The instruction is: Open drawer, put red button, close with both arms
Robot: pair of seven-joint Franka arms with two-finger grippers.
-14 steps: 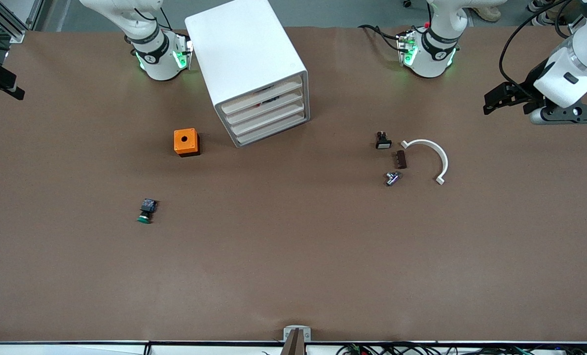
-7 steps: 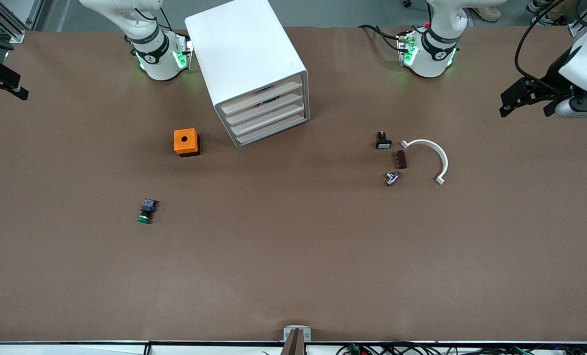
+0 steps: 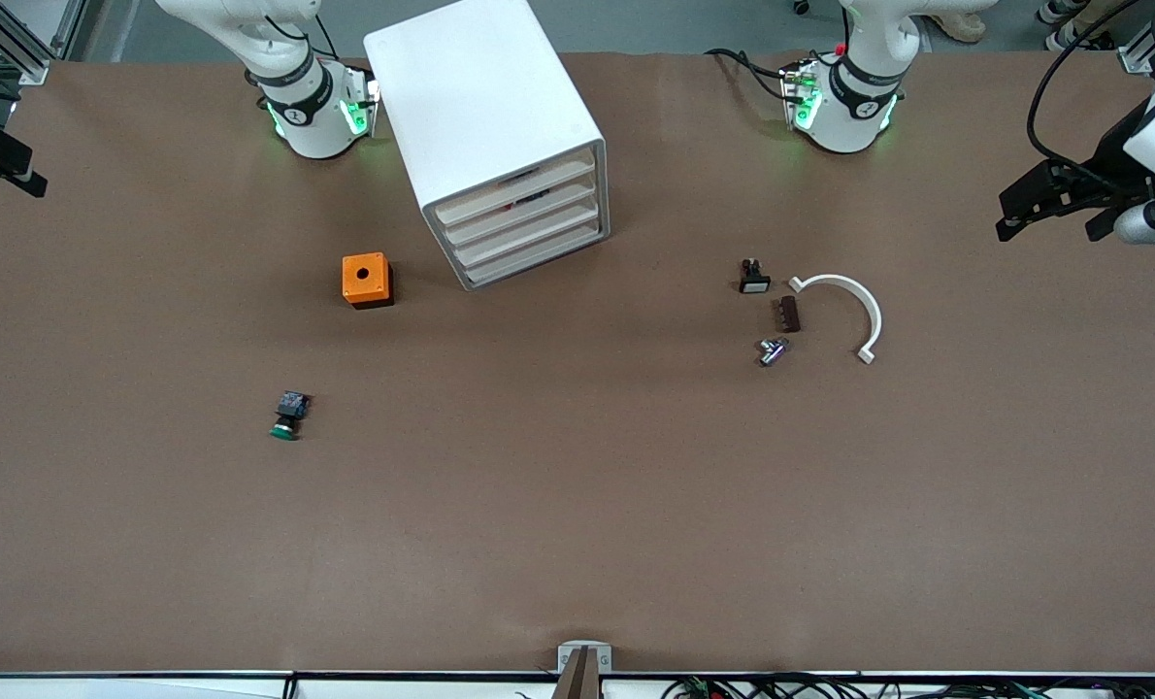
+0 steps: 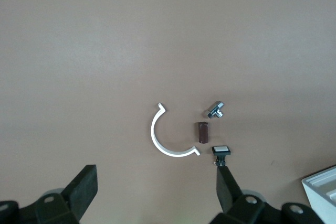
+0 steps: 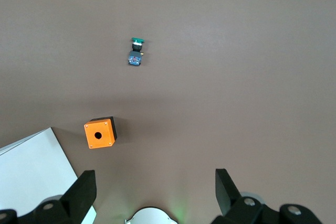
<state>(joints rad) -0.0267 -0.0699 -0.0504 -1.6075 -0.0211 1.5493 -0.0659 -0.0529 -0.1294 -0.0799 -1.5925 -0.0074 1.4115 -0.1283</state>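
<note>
1. The cabinet (image 3: 480, 87) stands at the tabletop's edge where the arm bases are, close to the right arm's base. All four drawer fronts look pushed in flush.
2. No red button lies on the open tabletop. A small red-and-dark speck shows in the gap above the second drawer (image 3: 524, 209), so the button is probably inside it, though that is too small to be sure.
3. The left gripper (image 3: 1048, 225) hangs over the tabletop's end on the left arm's side, fingers spread and empty.
4. The right gripper (image 5: 152, 190) is over the right arm's end of the tabletop, also spread wide and holding nothing.
5. The drawer fronts run slantwise, facing the front edge and partly the left arm's end. Both grippers are well apart from them, and the right arm's base is the closer one.
6. By my reading the task looks done.
</note>
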